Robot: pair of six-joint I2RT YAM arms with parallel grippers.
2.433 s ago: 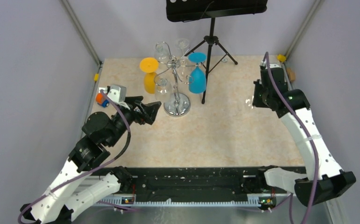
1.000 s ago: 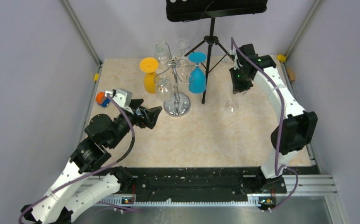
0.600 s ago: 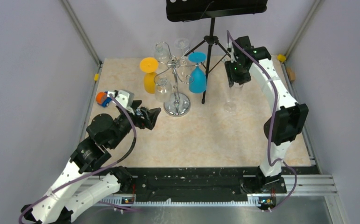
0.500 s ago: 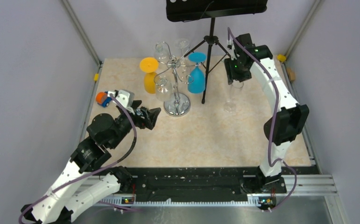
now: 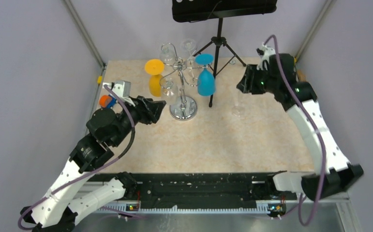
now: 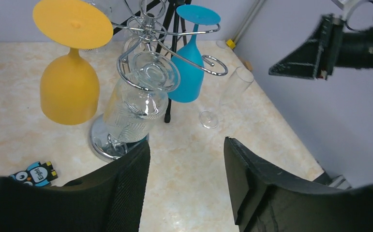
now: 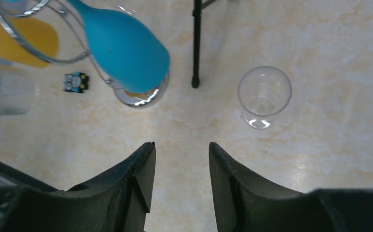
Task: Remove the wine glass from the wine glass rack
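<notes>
Approach step: left gripper (image 6: 185, 145) has its jaws apart and empty, aimed at the clear wine glass (image 6: 135, 104), which hangs upside down on a near hook of the rack (image 5: 183, 113), between the yellow glass (image 6: 70, 82) and the blue glass (image 6: 186, 72). Right gripper (image 7: 181, 146) is also spread and empty, above the table (image 5: 223, 140) near a standing glass (image 7: 264, 94). Next, probably: move in to straddle the bowl, close gently, then slide the foot out along the hook without knocking the neighbours.

The right gripper (image 7: 179, 147) has withdrawn from the clear wine glass (image 7: 264, 96), which now stands free ahead of its fingertips, offset to one side.
</notes>
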